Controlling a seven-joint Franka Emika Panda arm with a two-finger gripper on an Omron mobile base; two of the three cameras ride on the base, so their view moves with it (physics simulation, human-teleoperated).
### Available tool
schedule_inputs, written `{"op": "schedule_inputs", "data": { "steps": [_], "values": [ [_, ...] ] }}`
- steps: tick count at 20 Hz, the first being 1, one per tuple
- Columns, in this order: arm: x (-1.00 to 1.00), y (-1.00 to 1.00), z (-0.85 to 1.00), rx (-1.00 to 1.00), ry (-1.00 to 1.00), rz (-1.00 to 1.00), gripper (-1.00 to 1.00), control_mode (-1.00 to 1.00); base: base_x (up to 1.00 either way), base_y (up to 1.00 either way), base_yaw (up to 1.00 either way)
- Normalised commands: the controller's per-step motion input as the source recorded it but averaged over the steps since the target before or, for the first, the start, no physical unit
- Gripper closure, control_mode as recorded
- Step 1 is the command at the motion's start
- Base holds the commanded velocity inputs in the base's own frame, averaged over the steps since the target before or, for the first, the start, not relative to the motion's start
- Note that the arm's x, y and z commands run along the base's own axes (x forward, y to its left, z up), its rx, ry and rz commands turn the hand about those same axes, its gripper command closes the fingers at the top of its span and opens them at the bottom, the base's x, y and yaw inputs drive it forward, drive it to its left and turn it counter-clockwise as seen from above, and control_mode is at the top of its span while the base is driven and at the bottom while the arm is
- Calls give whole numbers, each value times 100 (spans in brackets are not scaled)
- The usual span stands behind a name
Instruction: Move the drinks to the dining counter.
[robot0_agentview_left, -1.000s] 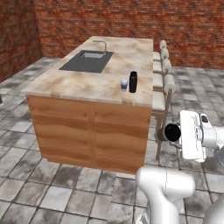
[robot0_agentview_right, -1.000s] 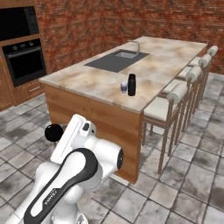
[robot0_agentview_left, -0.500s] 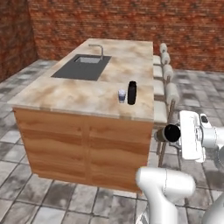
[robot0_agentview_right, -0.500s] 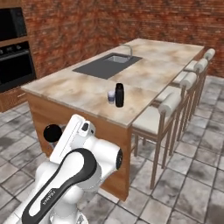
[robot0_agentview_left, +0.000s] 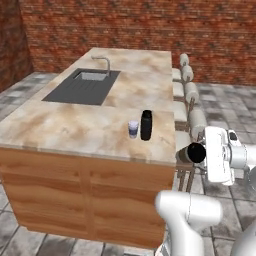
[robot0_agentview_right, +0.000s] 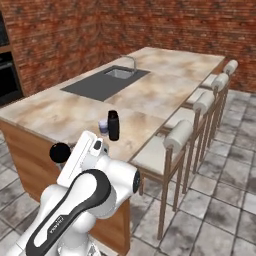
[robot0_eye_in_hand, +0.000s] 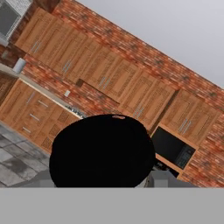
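Note:
The dining counter stands ahead, with a beige marble top over a wood base. Near its front right corner, a tall black bottle stands upright beside a small white cup with a dark-blue band. My gripper hangs off the counter's right end, level with the top, shut on a dark round coffee cup. That cup hides the fingertips in the hand view.
A dark inset sink with a faucet lies farther back on the counter. Padded stools line its right side, close to my hand. Brick walls stand behind, and wood cabinets face the hand camera.
The whole picture has shifted: the base has driven closer to the counter, which now looms larger. The bottle and white cup have not moved on it. My grip is unchanged.

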Motion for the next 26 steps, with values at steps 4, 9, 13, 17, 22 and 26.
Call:
{"op": "schedule_inputs", "data": {
  "steps": [4,9,13,17,22,26],
  "values": [
    [0,0,0,0,0,0,100,100,46,11,-10],
    [0,0,0,0,0,0,100,100,18,30,-16],
    [0,0,0,0,0,0,100,100,15,44,-22],
    [0,0,0,0,0,0,100,100,27,42,-21],
    [0,0,0,0,0,0,100,100,56,3,-14],
    [0,0,0,0,0,0,100,100,73,-25,-9]
  ]
}}
